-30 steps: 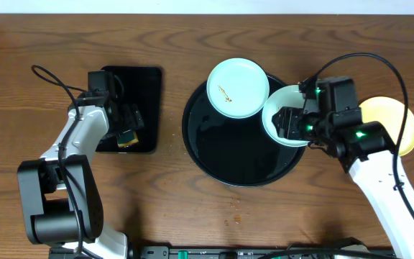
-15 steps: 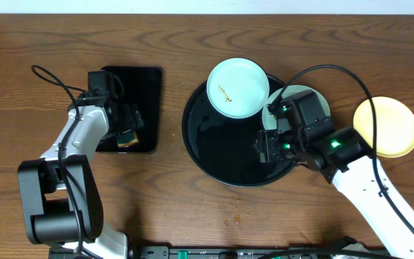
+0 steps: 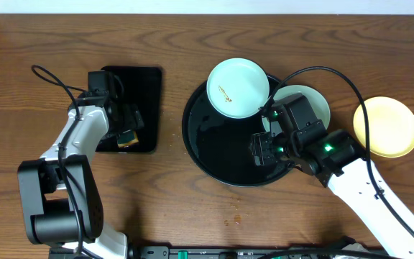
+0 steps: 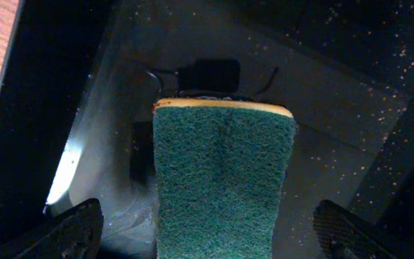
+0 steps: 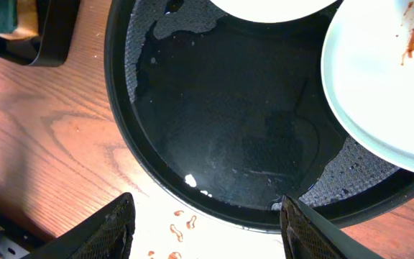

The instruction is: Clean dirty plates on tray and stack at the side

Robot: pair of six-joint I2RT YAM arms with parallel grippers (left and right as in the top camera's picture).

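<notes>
Currently we see right claw [image 5: 207,230] spread, empty, above tray [image 5: 228,129]; smeared plate [image 5: 387,79] overhanging tray rim may tip if nudged. Left claw [image 4: 207,230] spread, sponge [image 4: 221,180] ungripped.

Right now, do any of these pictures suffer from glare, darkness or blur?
Overhead: evenly lit and sharp, the round tray only mildly shiny. Left wrist: dim, with a white glare streak on the rectangular tray beside the sponge. Right wrist: bright, the round tray mirrors a blurry dark shape.

Two plates [image 3: 237,88] on tray [image 3: 214,147] rim; third plate [image 3: 387,126] right, apart.
</notes>
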